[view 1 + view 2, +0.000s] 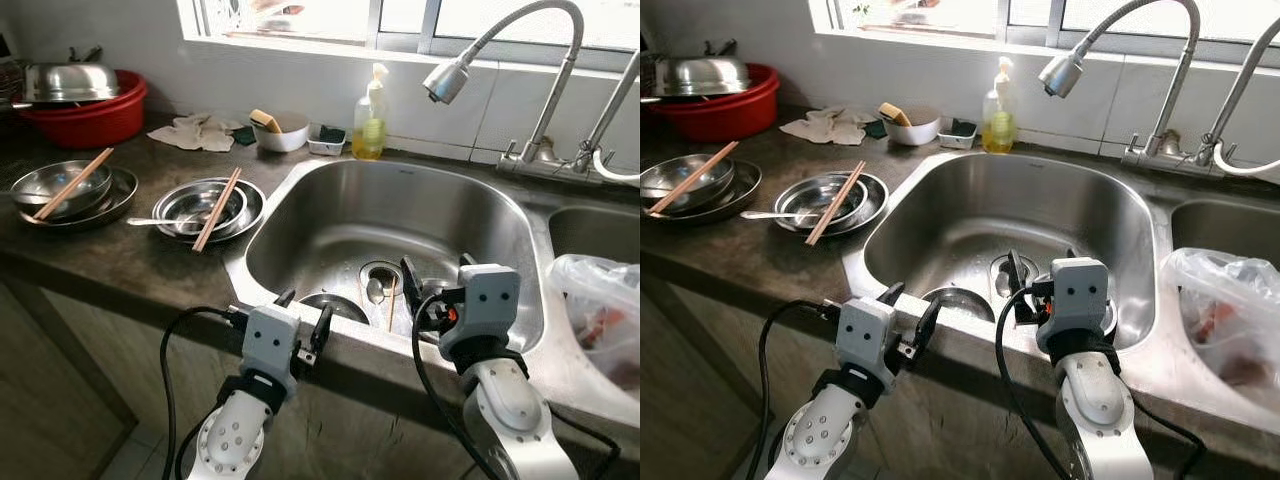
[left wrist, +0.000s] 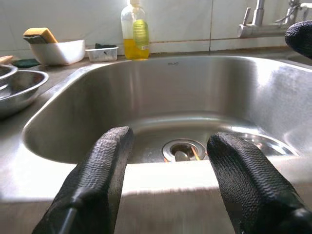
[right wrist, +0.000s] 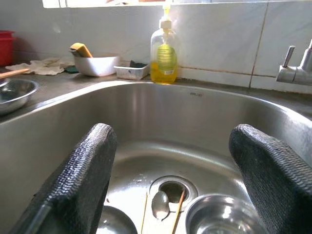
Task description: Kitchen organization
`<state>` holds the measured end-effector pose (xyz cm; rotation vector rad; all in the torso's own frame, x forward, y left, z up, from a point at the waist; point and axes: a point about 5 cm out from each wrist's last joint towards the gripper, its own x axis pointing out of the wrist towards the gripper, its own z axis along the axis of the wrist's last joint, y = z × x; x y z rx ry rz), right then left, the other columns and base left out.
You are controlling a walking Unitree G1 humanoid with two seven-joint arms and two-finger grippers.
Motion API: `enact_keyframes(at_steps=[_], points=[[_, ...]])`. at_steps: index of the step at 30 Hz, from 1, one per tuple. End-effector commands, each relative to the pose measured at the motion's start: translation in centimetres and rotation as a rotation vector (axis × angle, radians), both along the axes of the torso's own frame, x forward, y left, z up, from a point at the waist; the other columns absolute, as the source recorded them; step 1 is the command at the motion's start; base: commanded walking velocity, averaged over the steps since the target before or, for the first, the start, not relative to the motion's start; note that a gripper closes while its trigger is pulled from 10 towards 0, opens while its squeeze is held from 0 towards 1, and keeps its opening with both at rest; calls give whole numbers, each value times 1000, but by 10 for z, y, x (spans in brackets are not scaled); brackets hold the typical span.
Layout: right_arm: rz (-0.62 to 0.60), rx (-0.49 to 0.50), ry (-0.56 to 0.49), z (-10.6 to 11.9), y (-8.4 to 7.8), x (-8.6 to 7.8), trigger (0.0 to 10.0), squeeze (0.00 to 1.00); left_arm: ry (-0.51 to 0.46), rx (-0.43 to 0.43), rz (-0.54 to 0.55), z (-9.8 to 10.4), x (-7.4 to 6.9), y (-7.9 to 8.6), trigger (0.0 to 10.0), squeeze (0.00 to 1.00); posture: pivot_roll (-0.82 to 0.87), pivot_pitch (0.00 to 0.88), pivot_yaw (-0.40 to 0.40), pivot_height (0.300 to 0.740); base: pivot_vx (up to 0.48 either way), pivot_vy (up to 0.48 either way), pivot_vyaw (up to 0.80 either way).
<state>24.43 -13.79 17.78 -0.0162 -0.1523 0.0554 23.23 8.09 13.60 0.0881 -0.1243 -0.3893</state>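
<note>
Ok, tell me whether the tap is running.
Off. No water falls from the faucet head, and the sink below holds no pooled water.

Glossy steel sink [image 1: 330, 200] (wooden chopsticks [image 1: 217, 208] beside).

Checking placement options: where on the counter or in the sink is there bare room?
Bare counter in front of the two bowl stacks, and the sink's back floor. Crowded: drain with spoon, chopsticks, bowls; back ledge around the soap bottle.
</note>
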Motion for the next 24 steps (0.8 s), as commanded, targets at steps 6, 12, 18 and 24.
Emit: enact_keyframes(at_steps=[6,12,18,24], points=[[3,8,-7,2,3,0,10000,0,0,-2,-4,2,-2,0,10000,0,80,0,-28,740,-304,0,0],[3,8,-7,2,3,1,10000,0,6,-2,-5,1,-3,-1,10000,0,78,0,-28,740,-316,0,0],[2,7,-5,2,3,1,10000,0,7,-2,-7,1,-2,-2,10000,0,77,0,-28,740,-333,0,0],[1,6,-3,1,3,1,10000,0,9,-1,-7,1,-3,-2,10000,0,80,0,-31,740,-343,0,0]])
